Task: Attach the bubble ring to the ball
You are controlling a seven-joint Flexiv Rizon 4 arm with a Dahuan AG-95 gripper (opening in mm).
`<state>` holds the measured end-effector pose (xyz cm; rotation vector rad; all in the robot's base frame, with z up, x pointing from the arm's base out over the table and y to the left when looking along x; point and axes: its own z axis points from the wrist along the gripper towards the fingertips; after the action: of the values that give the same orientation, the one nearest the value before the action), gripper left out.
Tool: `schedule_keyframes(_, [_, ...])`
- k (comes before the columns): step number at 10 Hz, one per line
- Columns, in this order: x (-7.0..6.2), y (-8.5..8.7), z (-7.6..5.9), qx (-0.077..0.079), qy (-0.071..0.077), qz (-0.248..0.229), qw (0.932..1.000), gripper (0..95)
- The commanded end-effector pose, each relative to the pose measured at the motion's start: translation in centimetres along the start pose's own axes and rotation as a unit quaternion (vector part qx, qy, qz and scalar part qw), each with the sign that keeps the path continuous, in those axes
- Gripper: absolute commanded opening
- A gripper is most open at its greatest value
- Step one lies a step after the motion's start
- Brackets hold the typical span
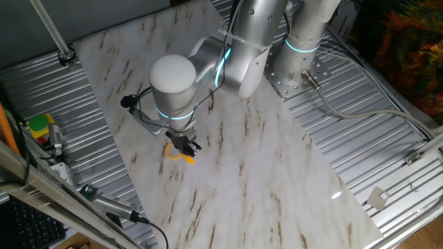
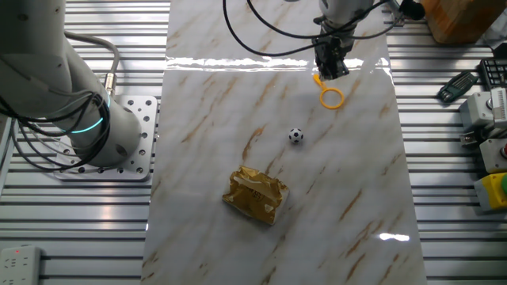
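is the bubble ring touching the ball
Apart. The other fixed view shows bare marble between the bubble ring and the ball, which sits nearer the foil packet.

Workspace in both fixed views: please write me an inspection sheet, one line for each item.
Surface: marble-patterned board lying on ribbed metal table; glare stripe across its far end.
Job's things: bubble ring lies flat on the board, its handle under the gripper; ball sits apart from it, nearer the board's middle.
Clutter: crumpled golden foil packet on the board, beyond the ball from the ring.
Grippers: gripper low over the ring's handle; whether the jaws are closed cannot be told.
Cables: black cables loop over the board's far end.
Surroundings: white power strip, tools and boxes at the table edge.
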<state>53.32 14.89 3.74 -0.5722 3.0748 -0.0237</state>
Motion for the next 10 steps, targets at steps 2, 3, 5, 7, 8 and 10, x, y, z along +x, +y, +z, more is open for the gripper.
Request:
schedule_keyframes(2, [-0.1, 0.1, 0.6, 0.001, -0.003, 0.0, 1.0, 0.0])
schedule_keyframes(3, [-0.2, 0.1, 0.7, 0.001, -0.002, 0.0, 1.0, 0.0])
schedule_keyframes(5, [-0.3, 0.1, 0.7, 0.001, -0.002, 0.0, 1.0, 0.0])
schedule_keyframes(7, [-0.5, 0.2, 0.9, 0.001, -0.002, 0.001, 1.0, 0.0])
schedule_keyframes(8, [-0.6, 0.2, 1.1, 0.001, -0.002, 0.001, 1.0, 0.0])
schedule_keyframes(10, [-0.6, 0.2, 1.3, 0.002, -0.002, 0.0, 1.0, 0.0])
